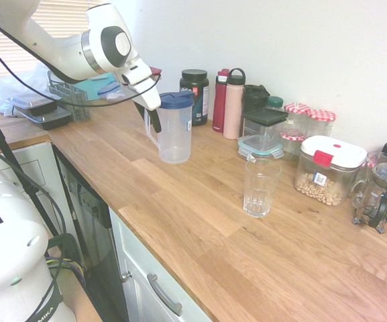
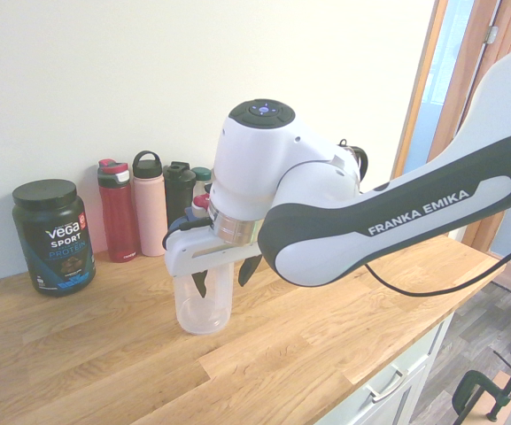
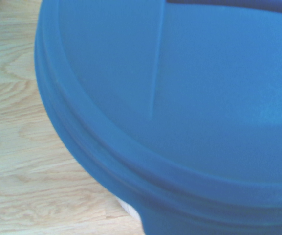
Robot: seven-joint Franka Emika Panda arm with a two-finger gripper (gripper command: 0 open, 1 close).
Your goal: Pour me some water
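Toward the back of the wooden worktop (image 1: 200, 201), just in front of a row of bottles and a dark tub, stands the jug (image 1: 175, 129) — clear plastic with a blue lid (image 3: 189, 112), upright, its long axis vertical. Its handle faces the arm's side; I cannot make out which way the spout points. No water level shows through the walls, so how full it is stays uncertain.

The claw (image 2: 224, 274) has its two dark fingers apart, straddling the jug's upper part at the handle side, pointing steeply down. Whether the pads already touch the plastic is not clear, and nothing is lifted — the jug's base sits flat on the wood.

My reading: the step in hand is the grasp of the jug, with pouring not yet begun. The empty ribbed glass (image 1: 261, 186) waits well apart from the jug, nearer the front edge. Next, the fingers would need to pinch the handle firmly, then lift the jug, carry it across to the glass and tilt it spout-first over the rim.
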